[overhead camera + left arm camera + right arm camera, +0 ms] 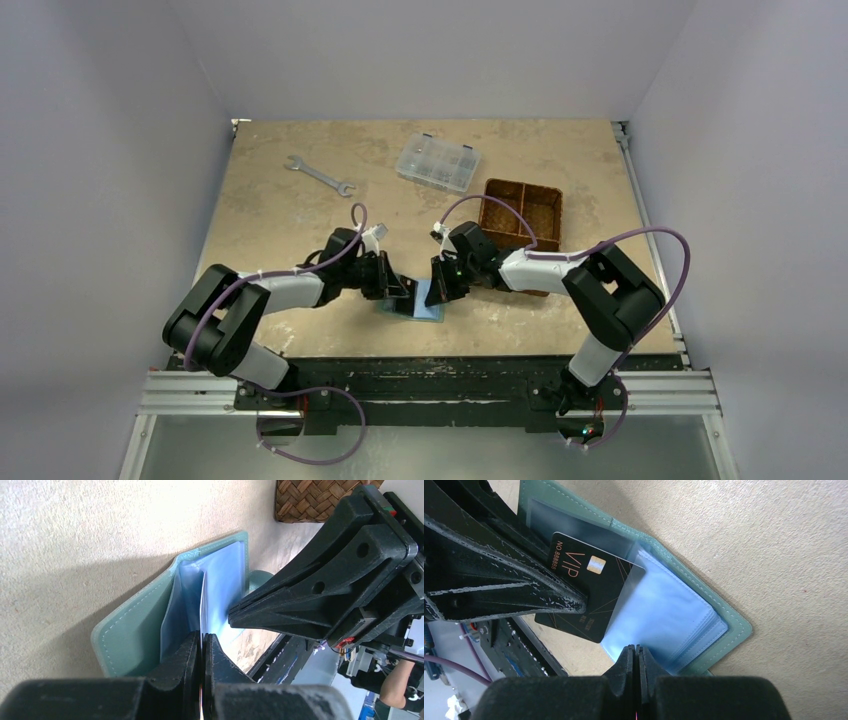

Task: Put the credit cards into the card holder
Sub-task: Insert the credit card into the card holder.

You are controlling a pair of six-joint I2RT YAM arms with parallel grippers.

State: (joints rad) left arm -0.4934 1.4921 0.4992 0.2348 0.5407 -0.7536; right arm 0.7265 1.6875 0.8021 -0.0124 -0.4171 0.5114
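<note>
The sage-green card holder (428, 306) lies open near the table's front edge, its pale blue pockets fanned out (664, 615). My left gripper (403, 290) is shut on a black card with gold "VIP" lettering (589, 595). The card's far corner is slid under a clear pocket. In the left wrist view the card shows edge-on (203, 605) between my shut jaws (202, 637), over the green cover (130, 640). My right gripper (441, 285) is shut (635, 649) at the edge of a blue pocket leaf and seems to pinch it. No other cards show.
A brown woven divided basket (524, 215) stands partly under the right arm and shows in the left wrist view (320, 500). A clear compartment box (437, 162) and a wrench (318, 174) lie at the back. The black front rail (450, 370) is just in front of the wallet.
</note>
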